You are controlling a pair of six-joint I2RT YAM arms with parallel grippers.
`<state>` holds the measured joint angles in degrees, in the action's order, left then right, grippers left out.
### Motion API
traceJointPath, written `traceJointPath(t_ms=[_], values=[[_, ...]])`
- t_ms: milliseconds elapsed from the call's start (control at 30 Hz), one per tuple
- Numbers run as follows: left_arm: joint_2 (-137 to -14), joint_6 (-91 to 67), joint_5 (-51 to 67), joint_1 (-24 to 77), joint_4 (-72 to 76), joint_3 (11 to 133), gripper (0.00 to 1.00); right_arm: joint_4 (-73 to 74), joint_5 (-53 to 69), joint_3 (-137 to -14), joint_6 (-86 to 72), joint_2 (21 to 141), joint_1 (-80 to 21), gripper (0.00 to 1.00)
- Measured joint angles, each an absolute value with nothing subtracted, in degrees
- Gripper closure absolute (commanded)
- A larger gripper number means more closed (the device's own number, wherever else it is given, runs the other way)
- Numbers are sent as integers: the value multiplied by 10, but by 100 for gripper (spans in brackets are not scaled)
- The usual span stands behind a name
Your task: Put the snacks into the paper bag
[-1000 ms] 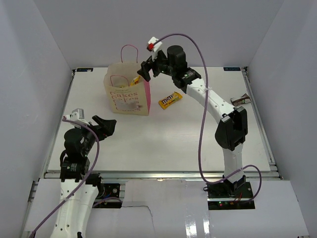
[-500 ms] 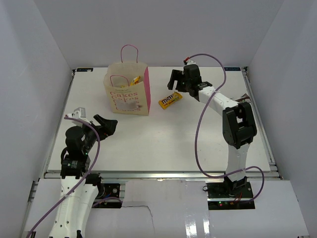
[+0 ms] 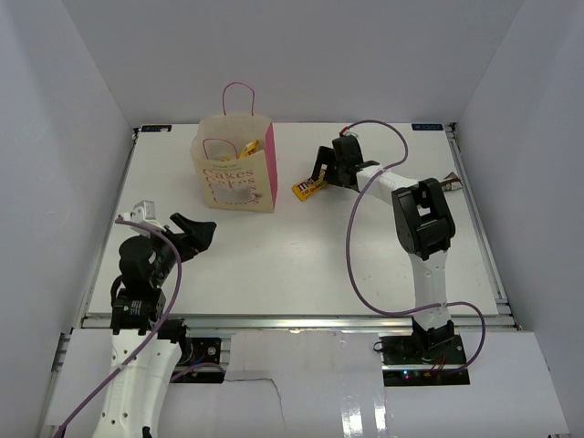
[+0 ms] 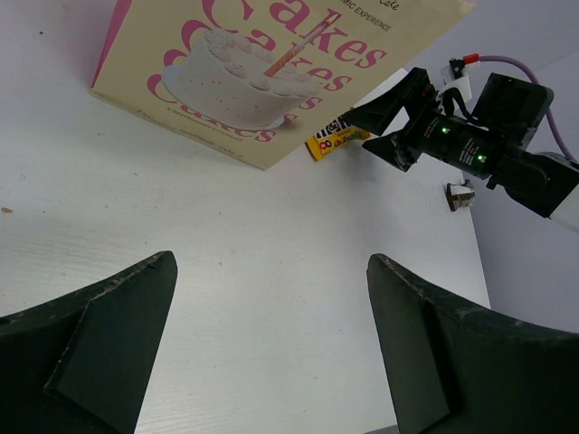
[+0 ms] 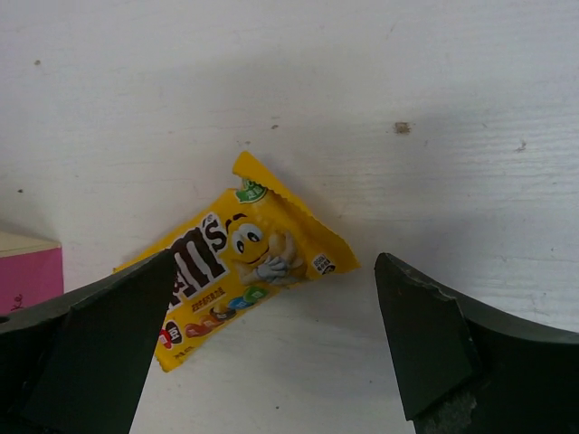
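Observation:
The cream paper bag (image 3: 235, 169) with pink "Cakes" lettering (image 4: 262, 81) stands upright at the back left. A yellow snack packet (image 3: 248, 147) shows in its mouth. Another yellow candy packet (image 3: 307, 187) (image 5: 240, 271) (image 4: 333, 142) lies flat on the table just right of the bag. My right gripper (image 3: 319, 173) (image 5: 276, 262) hangs low over it, open, one finger over the packet's left end and the other off to its right. A small dark packet (image 3: 449, 182) (image 4: 460, 195) lies at the table's right edge. My left gripper (image 3: 196, 231) (image 4: 270, 260) is open and empty near the front left.
White walls enclose the table on three sides. The right arm's purple cable (image 3: 365, 228) loops over the table's right half. A metal rail (image 3: 292, 319) runs along the near edge.
My right arm has swung from above the bag's mouth down and right to the yellow packet on the table, its jaws opening a little wider. The left arm has not moved.

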<state>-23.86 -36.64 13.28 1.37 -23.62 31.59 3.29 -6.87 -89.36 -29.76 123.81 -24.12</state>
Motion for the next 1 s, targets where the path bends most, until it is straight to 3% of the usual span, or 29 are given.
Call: traceJointPath(t_ms=[233, 333, 467, 600, 800, 1000], values=[[-252, -376, 158, 14, -226, 314, 4, 29, -55, -902, -314, 1254, -241, 17], [-264, -385, 212, 14, -186, 305, 2, 26, -43, -907, -320, 1261, -241, 32], [-279, -397, 271, 14, -147, 288, 2, 24, -21, -907, -326, 1268, -239, 67], [-279, -403, 293, 14, -137, 278, 2, 9, 10, -907, -333, 1268, -229, 91], [-278, -406, 307, 14, -119, 276, 2, -13, 84, -900, -311, 1261, -187, 92], [-281, -406, 316, 14, -100, 268, 2, -52, 242, -893, -248, 1213, -132, 92]])
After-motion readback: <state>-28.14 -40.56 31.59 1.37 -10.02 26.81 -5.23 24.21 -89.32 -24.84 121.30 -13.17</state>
